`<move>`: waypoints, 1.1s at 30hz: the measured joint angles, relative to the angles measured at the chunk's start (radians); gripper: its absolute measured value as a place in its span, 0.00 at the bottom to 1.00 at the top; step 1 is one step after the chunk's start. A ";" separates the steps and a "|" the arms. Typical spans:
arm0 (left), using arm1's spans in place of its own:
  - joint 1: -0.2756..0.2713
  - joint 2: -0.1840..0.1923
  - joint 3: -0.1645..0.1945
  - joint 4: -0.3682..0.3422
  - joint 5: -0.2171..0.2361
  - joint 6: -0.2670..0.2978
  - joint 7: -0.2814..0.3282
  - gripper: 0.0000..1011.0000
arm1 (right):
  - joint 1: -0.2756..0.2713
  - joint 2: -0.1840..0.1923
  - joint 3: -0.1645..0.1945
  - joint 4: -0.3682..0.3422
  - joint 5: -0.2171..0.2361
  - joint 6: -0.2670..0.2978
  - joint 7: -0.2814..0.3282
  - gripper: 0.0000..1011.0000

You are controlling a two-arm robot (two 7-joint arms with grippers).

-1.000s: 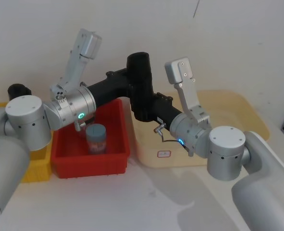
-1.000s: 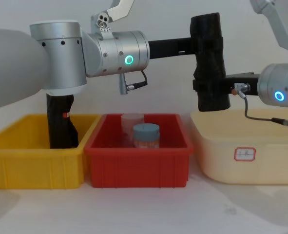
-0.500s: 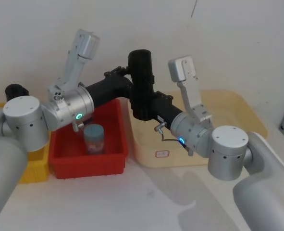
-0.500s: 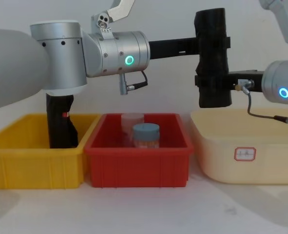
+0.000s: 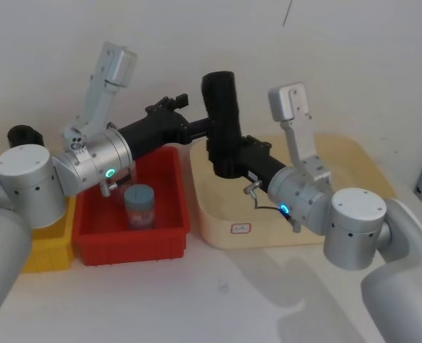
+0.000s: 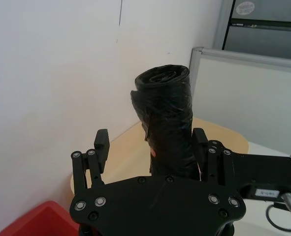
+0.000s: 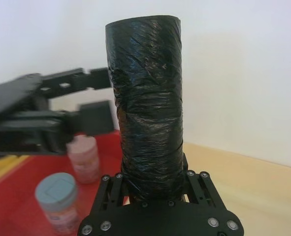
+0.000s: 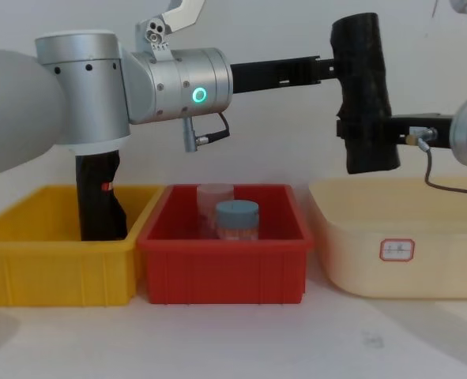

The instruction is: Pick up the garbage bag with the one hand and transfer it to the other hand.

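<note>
- We see the garbage bag [image 5: 223, 118] nearly upright in the air, above the left edge of the beige tub [image 8: 399, 264]. A second ago it hangs closer to the right edge of the red bin [image 8: 221, 260], so it now sits further to the right.
- The right gripper [image 5: 232, 156], the one with the blue ring, is clamped on the bag's lower half. The bag has travelled with it.
- The left gripper [image 5: 202, 130], with the green ring, no longer pinches the upper part of the roll as it does half a second ago. From its own wrist camera its fingers [image 6: 102, 141] stand spread wider than the bag, with a clear gap on one side. On the other side we cannot tell whether the finger touches the plastic.
- The left arm has also drawn back a little, and its fingertips now reach only the edge of the roll.
- We judge the handover as good as done, with the weight now on the right gripper alone. What remains is for the left gripper to pull clear without brushing the bag.
- The hold is low on a tall, soft roll, so we expect a nudge near the top could tip it.
</note>
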 joint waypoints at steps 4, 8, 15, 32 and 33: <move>0.010 0.008 -0.005 -0.021 -0.013 0.015 -0.003 0.99 | 0.000 0.005 0.008 0.011 -0.006 0.002 -0.013 0.51; 0.019 0.017 -0.008 -0.041 -0.032 0.036 -0.023 0.99 | 0.007 0.007 0.014 0.031 -0.018 0.003 -0.030 0.51; 0.038 0.037 -0.009 -0.084 -0.073 0.082 -0.078 0.99 | 0.030 0.002 0.021 0.083 -0.046 0.001 -0.068 0.51; 0.117 0.103 -0.032 -0.236 -0.098 0.143 -0.021 0.99 | 0.063 0.001 0.026 0.157 -0.115 -0.013 -0.142 0.51; 0.121 0.107 -0.033 -0.243 -0.098 0.145 -0.014 0.99 | 0.060 0.002 0.027 0.155 -0.117 -0.012 -0.144 0.51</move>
